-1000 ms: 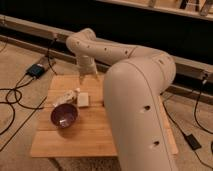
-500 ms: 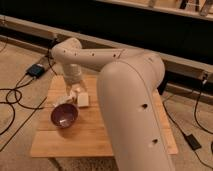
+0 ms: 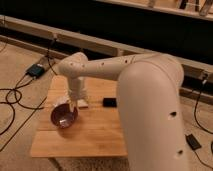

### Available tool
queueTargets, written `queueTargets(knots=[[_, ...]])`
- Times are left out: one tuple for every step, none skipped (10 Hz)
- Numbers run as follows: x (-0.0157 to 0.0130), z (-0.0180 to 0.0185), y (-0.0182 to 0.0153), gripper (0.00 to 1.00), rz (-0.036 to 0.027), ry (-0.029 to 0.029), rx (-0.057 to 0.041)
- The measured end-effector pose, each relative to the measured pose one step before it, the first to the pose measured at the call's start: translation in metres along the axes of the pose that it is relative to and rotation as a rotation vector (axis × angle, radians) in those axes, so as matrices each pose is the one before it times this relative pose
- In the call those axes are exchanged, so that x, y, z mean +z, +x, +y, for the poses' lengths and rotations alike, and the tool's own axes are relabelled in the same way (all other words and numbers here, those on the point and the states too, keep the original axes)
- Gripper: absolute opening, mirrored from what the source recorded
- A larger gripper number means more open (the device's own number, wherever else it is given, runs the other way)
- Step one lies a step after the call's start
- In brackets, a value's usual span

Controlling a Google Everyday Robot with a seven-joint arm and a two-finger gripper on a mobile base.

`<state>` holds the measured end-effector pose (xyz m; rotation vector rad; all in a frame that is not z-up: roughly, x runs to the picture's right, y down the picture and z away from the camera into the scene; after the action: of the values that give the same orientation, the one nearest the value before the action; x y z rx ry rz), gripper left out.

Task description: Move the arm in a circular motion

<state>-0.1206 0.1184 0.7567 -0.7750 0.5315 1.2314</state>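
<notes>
The arm is a large cream-white tube that fills the right side of the view and reaches left over a small wooden table. Its forearm bends down at an elbow above the table's left part. The gripper hangs low at the end of the wrist, just above the far right rim of a dark purple bowl. It holds nothing that I can see.
A small white object lies next to the gripper and a flat black object lies right of it. Cables and a dark box lie on the floor to the left. A long rail runs behind.
The forearm and gripper have swung left and toward the table's front, from above the white object to the bowl's rim. The elbow has moved left too.
</notes>
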Motion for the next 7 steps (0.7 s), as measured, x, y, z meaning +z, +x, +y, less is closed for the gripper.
queueTargets(knots=[[0.00454, -0.01112, 0.01221, 0.65, 0.0069, -0.01072, 0.03446], [0.00248, -0.0167, 0.00994, 0.65, -0.00509, -0.01424, 0.04906], [-0.00042, -0.01101, 0.00319, 0.65, -0.00901, -0.00739, 0.03017], [-0.00223, -0.01333, 0.00195, 0.65, -0.0156, -0.00847, 0.03716], [-0.00378, -0.0113, -0.00193, 0.65, -0.02269, -0.01046, 0.03683], [-0.00218, -0.0081, -0.00151, 0.65, -0.0116, -0.00384, 0.02215], [0.00002, 0.00258, 0.00001, 0.65, -0.0004, -0.00195, -0.00369]])
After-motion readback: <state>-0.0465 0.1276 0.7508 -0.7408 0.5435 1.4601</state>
